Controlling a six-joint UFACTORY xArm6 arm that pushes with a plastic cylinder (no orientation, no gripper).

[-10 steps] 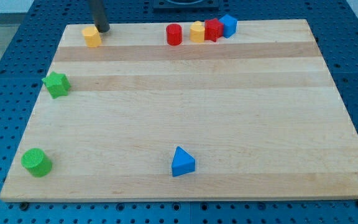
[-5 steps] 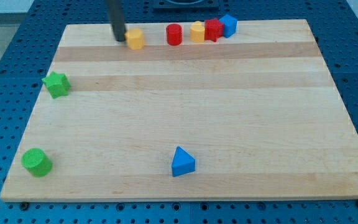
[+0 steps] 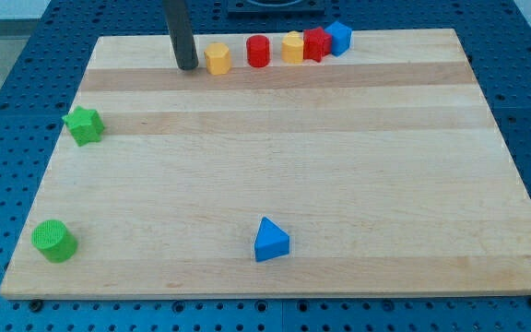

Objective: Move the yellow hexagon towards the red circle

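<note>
The yellow hexagon [image 3: 217, 58] sits near the view's top edge of the wooden board [image 3: 275, 166]. The red circle [image 3: 259, 52] stands a short gap to its right. My tip [image 3: 188, 66] is just left of the yellow hexagon, a small gap apart from it. The dark rod rises from the tip out of the view's top.
Right of the red circle stand a second yellow block [image 3: 292, 46], a red block [image 3: 316, 43] and a blue block [image 3: 338, 38] in a row. A green star [image 3: 84, 125] and a green cylinder [image 3: 54, 241] are at the left. A blue triangle [image 3: 270, 240] lies near the bottom.
The yellow hexagon has slid to the right along the top edge, from far left to close beside the red circle. My tip followed it rightwards and now stands slightly apart.
</note>
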